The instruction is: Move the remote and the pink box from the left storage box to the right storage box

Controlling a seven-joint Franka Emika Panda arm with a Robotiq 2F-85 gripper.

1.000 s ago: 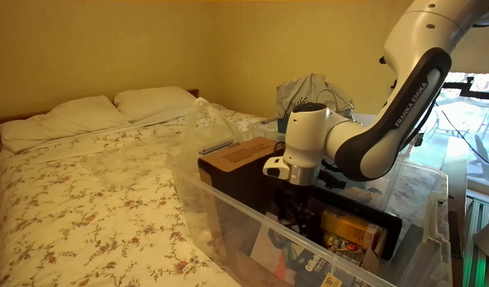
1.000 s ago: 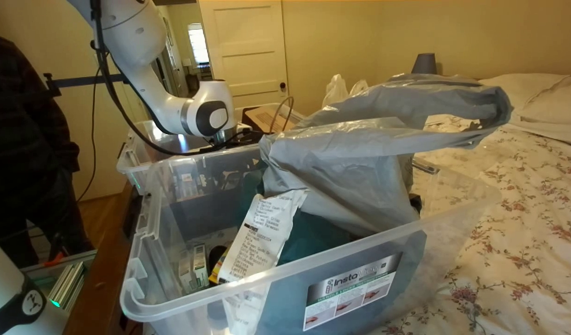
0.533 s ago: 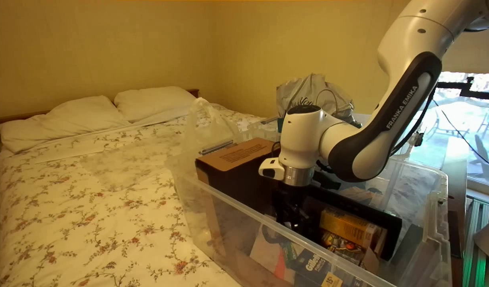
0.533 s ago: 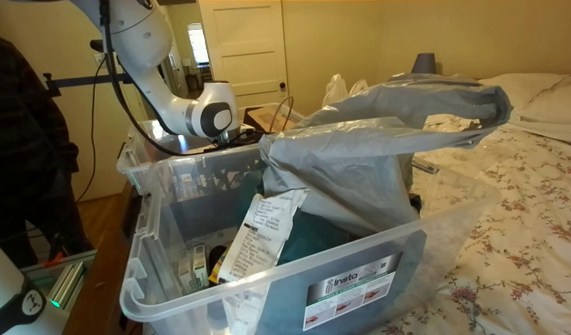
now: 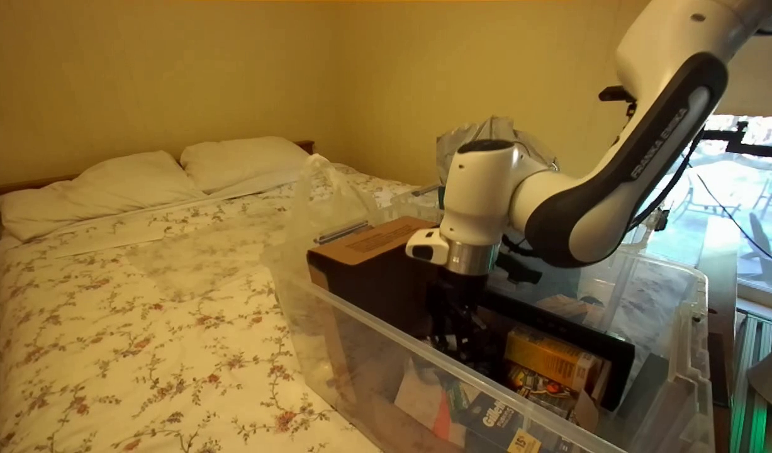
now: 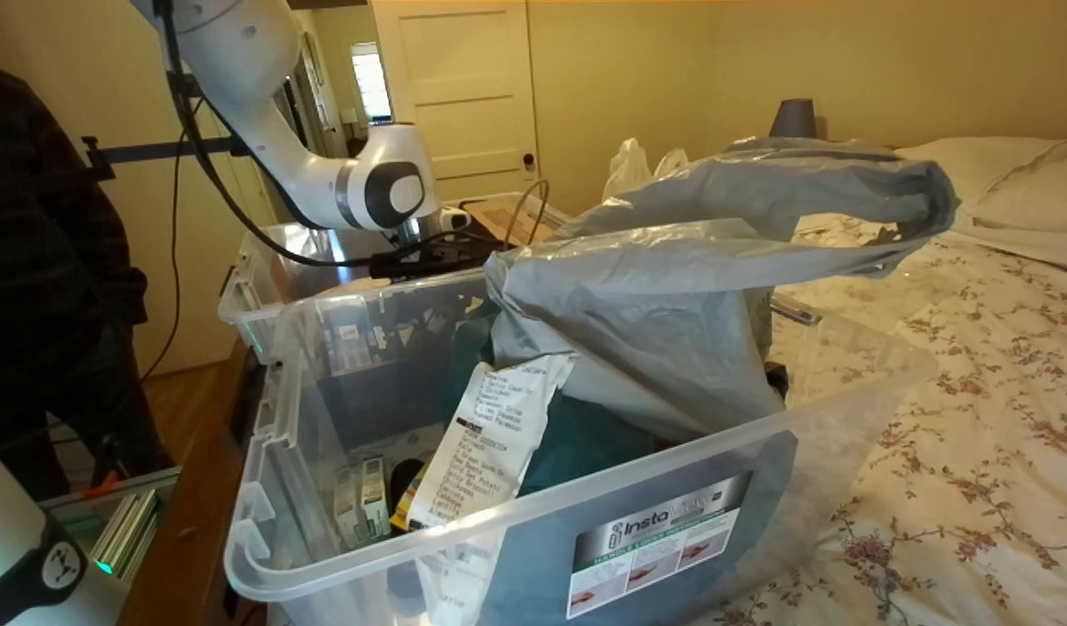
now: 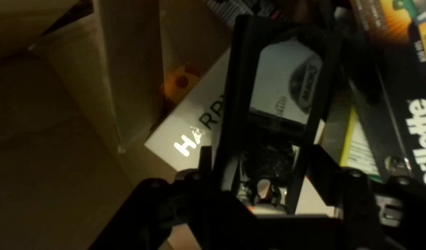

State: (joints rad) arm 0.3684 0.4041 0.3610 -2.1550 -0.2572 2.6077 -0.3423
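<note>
We cannot pick out the remote or the pink box with certainty in the clutter; the left storage box point(image 5: 386, 330) is crowded with packages, and the fingers point(image 7: 322, 170) are down inside it. In the wrist view we read the fingers as clamped on a black-framed package point(image 7: 273, 130) with MACH3 lettering inside the frame, one finger at each long side. Beyond it, partly hidden, a white box point(image 7: 195, 125) marked HARRY lies skewed; a dark Gillette pack point(image 7: 393, 104) borders one side, a cardboard panel point(image 7: 129, 69) the other. In an exterior view a tall brown-topped carton point(image 5: 373, 277) stands just beside the arm point(image 5: 581, 214), and a black slab point(image 5: 581, 333) slants across the same box behind a yellow box point(image 5: 549, 358). A translucent plastic bag point(image 5: 326, 195) rises beside the carton, near the bed point(image 5: 172, 327). Between the fingers and the right storage box point(image 6: 655, 469) we note the two boxes' facing walls point(image 6: 376, 317) as obstacles. A grey plastic bag point(image 6: 637, 322) bulges well above that box's rim, and a long printed receipt point(image 6: 485, 452) hangs beside it. Farther out, we see a person point(image 6: 55, 278) in dark clothing standing.
</note>
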